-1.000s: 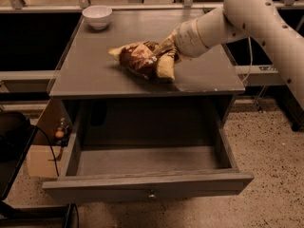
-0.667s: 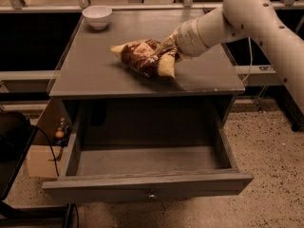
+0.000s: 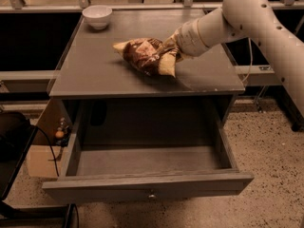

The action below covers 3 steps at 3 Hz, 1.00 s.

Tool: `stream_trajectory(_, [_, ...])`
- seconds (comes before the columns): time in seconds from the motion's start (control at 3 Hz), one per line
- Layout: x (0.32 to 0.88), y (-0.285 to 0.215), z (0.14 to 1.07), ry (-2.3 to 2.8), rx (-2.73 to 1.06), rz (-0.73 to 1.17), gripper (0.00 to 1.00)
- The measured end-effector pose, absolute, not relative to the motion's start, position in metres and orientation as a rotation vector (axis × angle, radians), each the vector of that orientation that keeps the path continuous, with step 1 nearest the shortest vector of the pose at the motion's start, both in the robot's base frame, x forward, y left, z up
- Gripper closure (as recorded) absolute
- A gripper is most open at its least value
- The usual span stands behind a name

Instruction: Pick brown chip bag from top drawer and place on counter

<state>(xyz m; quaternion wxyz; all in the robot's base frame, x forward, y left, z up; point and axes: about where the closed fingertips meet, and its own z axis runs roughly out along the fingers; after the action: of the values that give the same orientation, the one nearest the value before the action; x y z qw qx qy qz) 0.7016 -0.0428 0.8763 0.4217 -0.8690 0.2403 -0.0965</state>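
The brown chip bag (image 3: 142, 55) lies on the grey counter (image 3: 95, 75), near its middle, with its cream edge at the left end. My gripper (image 3: 169, 48) comes in from the right on the white arm (image 3: 247, 18) and is opening at the bag's right end, which is pinched up at the fingers. The top drawer (image 3: 147, 183) is pulled wide open below the counter; its inside shows nothing in it. Its small knob (image 3: 151, 195) faces the front.
A small white bowl (image 3: 97, 16) stands at the counter's back left corner. A cardboard box (image 3: 40, 158) and a dark object with a cable (image 3: 12, 146) sit on the floor to the left. The open drawer juts out over the speckled floor.
The bag and my gripper have hardly moved; the bag rests at nearly the same spot on the counter. The drawer has stayed open.
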Motion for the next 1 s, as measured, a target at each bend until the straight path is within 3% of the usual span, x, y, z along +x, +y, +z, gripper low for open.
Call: stream_trajectory(1.0, [0.7016, -0.0428, 0.8762, 0.602, -2.176, -0.242, 0.14])
